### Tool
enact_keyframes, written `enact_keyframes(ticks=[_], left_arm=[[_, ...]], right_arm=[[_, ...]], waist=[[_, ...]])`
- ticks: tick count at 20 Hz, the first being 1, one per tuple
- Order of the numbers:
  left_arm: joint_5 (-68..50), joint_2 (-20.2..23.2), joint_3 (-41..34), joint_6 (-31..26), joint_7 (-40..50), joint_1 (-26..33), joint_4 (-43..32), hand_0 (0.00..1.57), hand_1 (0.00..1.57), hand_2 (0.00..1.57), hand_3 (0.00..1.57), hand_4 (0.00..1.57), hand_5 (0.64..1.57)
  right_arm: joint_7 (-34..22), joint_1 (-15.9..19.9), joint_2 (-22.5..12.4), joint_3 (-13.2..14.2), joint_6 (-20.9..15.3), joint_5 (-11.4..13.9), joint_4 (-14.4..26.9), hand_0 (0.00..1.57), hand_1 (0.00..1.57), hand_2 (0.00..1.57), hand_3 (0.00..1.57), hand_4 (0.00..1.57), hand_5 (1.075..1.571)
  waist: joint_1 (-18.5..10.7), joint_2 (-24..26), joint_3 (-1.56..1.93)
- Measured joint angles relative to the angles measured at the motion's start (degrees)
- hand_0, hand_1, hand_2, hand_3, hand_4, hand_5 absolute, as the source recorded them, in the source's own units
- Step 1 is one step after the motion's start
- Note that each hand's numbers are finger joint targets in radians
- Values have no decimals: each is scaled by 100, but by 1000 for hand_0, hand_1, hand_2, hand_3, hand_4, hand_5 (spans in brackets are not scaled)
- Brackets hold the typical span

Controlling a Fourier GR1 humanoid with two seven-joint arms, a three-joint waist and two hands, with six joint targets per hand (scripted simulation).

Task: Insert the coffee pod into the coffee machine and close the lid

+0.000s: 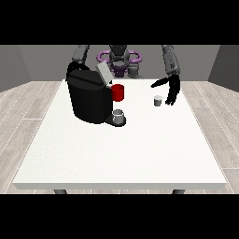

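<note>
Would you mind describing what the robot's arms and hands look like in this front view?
The arm at the view's right is grey and segmented, darkening towards the wrist, and ends in a black hand with slender fingers and a thumb. The arm at the view's left shows its grey upper part; its hand is partly hidden. No cables or markings show.

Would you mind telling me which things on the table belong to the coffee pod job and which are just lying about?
Part of the job:
- coffee pod, small and pale, on the table beside the robot hand at the view's right
- coffee machine, black
- lid, raised
- red pod holder, on the machine

Just lying about:
- grey cup, at the machine's base
</note>
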State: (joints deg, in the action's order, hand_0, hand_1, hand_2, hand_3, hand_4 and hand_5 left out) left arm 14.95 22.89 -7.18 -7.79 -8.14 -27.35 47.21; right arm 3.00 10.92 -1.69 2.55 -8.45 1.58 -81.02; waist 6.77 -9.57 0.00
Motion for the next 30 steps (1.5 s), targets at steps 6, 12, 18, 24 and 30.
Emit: enact_keyframes(ticks=[6, 12, 18, 24, 30], left_arm=[[419, 132, 94, 195, -211, -167, -541, 580, 580, 719, 472, 0, 1571], [924, 172, 324, 489, -393, -173, -831, 645, 645, 788, 527, 0, 1571], [1259, 91, 333, 1095, -701, -346, -1083, 775, 775, 917, 692, 351, 1571], [1458, 128, 227, 1592, -1050, -554, -1386, 987, 987, 1095, 867, 286, 1571], [1829, 210, 391, 1674, -977, -716, -1605, 1174, 1174, 1286, 1183, 412, 1571]], right_arm=[[-167, 96, 24, -64, 1, -8, -90, 0, 0, 0, 0, 434, 1571], [-97, 20, -17, -71, 55, -52, -55, 0, 0, 0, 0, 491, 1571], [-194, 133, 20, -60, 7, -101, -130, 0, 0, 0, 0, 505, 1571], [-89, 103, 18, -76, 30, -204, -217, 0, 0, 0, 0, 426, 1571], [-87, 137, 11, -95, -34, -229, -174, 0, 0, 0, 0, 445, 1571]], waist=[[103, -79, -2], [135, -59, -1], [183, -136, -2], [271, -308, 8], [281, -292, 12]])
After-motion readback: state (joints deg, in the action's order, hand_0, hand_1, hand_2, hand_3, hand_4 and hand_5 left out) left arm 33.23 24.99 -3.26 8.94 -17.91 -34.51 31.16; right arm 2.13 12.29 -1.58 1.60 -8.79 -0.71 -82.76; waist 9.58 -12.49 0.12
